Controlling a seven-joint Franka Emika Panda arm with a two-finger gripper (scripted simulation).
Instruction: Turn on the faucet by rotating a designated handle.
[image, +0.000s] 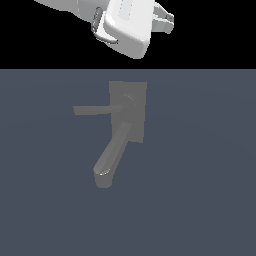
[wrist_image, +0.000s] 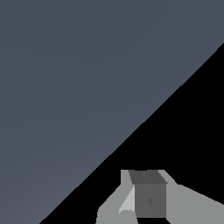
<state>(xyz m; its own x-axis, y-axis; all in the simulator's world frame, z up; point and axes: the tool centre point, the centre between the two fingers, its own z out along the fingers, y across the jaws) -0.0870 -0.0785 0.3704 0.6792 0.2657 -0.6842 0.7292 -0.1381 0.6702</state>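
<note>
We are seeing the matte grey faucet (image: 127, 115) lying alone on the flat slate-blue floor (image: 200, 200). Open floor is surrounding it on every side, so approach paths are standing free from the exterior view's left, right and near edge. Its thin flat grey handle (image: 95, 109) is reaching toward the exterior view's left, with bare floor beyond its tip and along both long edges. The thick rounded spout (image: 111, 159) is slanting away below the handle, narrowing the gap near the round hub. The white arm's gripper (image: 167, 19) is hanging well apart from the fixture, over the floor's far edge. In the wrist view we are finding only bare floor (wrist_image: 65, 87) and black void ahead of the fingertips (wrist_image: 148, 199).
</note>
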